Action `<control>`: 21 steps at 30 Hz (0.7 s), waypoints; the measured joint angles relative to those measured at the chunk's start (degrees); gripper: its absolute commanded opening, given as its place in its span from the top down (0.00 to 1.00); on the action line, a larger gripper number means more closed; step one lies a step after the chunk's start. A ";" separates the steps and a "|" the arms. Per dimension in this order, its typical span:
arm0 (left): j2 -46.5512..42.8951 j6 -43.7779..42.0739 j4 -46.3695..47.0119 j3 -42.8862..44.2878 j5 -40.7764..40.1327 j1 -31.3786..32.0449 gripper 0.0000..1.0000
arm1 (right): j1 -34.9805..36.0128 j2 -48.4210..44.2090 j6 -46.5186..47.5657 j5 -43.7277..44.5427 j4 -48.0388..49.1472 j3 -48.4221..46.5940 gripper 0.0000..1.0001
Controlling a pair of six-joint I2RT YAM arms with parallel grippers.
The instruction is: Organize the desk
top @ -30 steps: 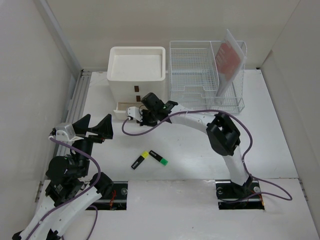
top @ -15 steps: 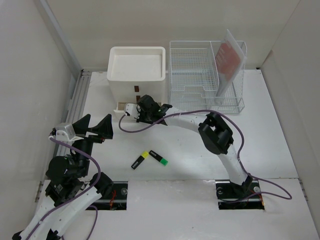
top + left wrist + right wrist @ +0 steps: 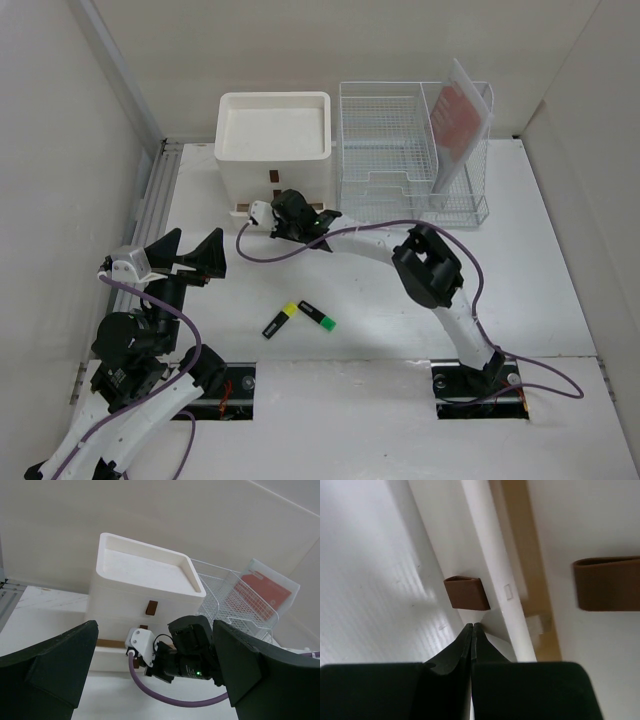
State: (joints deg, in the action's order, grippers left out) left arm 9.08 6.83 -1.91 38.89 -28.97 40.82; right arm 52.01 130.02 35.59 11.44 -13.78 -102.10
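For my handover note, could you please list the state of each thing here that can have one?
bottom drawer: almost shut, slightly ajar.
upper drawers: shut.
left gripper: open, empty.
right gripper: shut, tips near the bottom drawer.
yellow highlighter: capped, lying on the desk.
green highlighter: capped, lying beside it.
red folder: standing in the wire rack.

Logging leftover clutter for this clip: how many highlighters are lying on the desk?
2. A yellow-capped highlighter and a green-capped highlighter lie close together on the desk, just ahead of the arm bases. Others may be hidden.
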 measured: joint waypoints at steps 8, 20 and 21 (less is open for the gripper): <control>0.00 0.00 0.00 0.00 -0.02 0.00 0.02 | -0.07 0.02 0.57 1.92 2.93 -1.07 1.00; 0.00 0.00 0.00 0.00 0.00 0.00 0.02 | -0.07 2.64 2.14 4.50 5.44 -4.15 1.00; 0.00 0.00 0.00 0.00 0.00 0.00 0.02 | -0.07 2.80 2.34 4.72 5.46 -4.20 1.00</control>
State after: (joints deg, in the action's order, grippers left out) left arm 9.08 6.83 -1.91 38.89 -28.97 40.82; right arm 51.94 132.81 37.93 16.16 -8.32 -106.30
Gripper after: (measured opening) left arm 0.978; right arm 0.009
